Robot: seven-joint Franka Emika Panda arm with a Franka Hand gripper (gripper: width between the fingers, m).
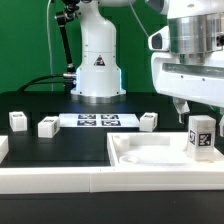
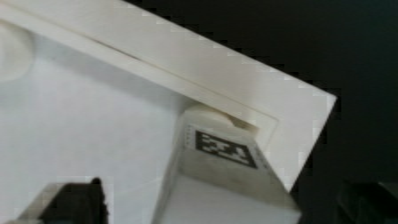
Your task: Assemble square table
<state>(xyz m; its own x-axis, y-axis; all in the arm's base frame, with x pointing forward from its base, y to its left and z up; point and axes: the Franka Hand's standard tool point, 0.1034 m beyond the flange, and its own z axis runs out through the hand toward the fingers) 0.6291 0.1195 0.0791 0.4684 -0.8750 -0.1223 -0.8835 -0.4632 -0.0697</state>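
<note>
gripper (image 2: 214, 205) open above slab (image 1: 150, 152), holding nothing
fingers (image 2: 71, 200) spread wide and empty. slab lies near, at the exterior view's right. one leg (image 1: 200, 137) stands upright on its right corner, just below the gripper. loose legs (image 1: 47, 126) lie farther back, either side of the marker board (image 1: 97, 120).

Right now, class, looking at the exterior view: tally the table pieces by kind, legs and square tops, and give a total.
Legs: 4
Square top: 1
Total: 5
</note>
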